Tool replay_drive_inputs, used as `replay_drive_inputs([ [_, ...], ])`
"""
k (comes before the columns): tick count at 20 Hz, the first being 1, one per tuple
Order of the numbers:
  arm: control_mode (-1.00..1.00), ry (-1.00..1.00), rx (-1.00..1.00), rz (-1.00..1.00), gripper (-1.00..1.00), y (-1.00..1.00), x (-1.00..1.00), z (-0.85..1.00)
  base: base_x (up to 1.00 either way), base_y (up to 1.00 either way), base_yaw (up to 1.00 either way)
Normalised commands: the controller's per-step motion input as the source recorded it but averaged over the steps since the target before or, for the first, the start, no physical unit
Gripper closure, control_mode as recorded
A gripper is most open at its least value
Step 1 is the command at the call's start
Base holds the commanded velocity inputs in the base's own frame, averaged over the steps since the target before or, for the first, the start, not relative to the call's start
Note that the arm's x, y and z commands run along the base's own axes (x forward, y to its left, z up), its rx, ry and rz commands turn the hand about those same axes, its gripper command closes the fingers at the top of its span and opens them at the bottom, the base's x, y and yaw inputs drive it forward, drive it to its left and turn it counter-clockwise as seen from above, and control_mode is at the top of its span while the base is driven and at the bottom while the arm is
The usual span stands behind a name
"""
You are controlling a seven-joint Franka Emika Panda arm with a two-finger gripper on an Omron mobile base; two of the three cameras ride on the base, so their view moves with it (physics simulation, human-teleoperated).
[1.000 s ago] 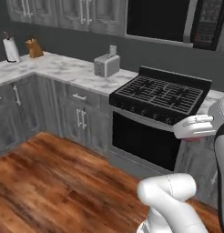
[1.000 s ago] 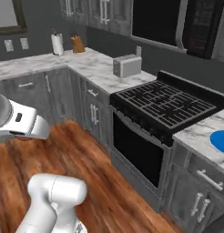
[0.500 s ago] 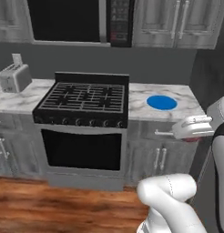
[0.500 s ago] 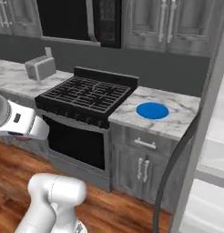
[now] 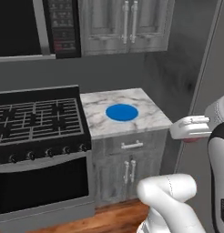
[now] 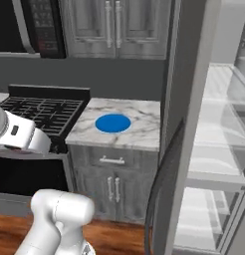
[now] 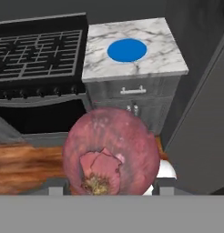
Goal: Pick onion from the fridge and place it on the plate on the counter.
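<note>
In the hand view the dark reddish-purple onion [image 7: 111,152] sits close up, root end toward the camera, with my gripper [image 7: 110,185] shut on it. A sliver of the onion [image 5: 192,140] peeks from under the white hand at the right of the left base view. The blue plate [image 5: 121,112] [image 6: 112,123] [image 7: 127,50] lies bare on the short marble counter [image 5: 148,122] [image 6: 144,135] [image 7: 165,59], ahead of and below the hand. The fridge [image 6: 214,149] stands open to the right of the counter, showing its white shelves and its dark curved door handle [image 6: 162,174].
A black stove [image 5: 36,119] [image 6: 42,107] [image 7: 38,48] adjoins the counter on the left, under a microwave [image 5: 38,25]. Grey wall cabinets [image 5: 125,22] hang above the plate. The fridge's grey wall [image 7: 202,136] borders the counter on the right. Wood floor [image 7: 22,166] lies below.
The whole picture has shifted as the base turned: stove slid left, the plate and counter came to the middle, and the open fridge came into the right base view.
</note>
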Motion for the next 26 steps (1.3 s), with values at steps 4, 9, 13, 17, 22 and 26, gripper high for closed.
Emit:
replay_drive_inputs([
  [4,1.00,0.00,0.00,0.00,1.00,0.00,0.00,0.00,0.93,0.10,-0.22],
  [9,1.00,0.00,0.00,0.00,1.00,0.00,0.00,0.00,0.81,-0.01,-0.04],
  [13,1.00,0.00,0.00,0.00,1.00,0.00,0.00,0.00,0.64,0.00,0.00],
  [17,1.00,0.00,0.00,0.00,1.00,0.00,0.00,0.00,0.64,0.01,0.07],
  [22,-1.00,0.07,0.04,0.08,1.00,-0.02,0.49,-0.45,0.31,0.00,0.07],
  [26,-1.00,0.14,0.07,0.06,1.00,-0.28,0.82,-0.92,0.00,0.00,0.00],
])
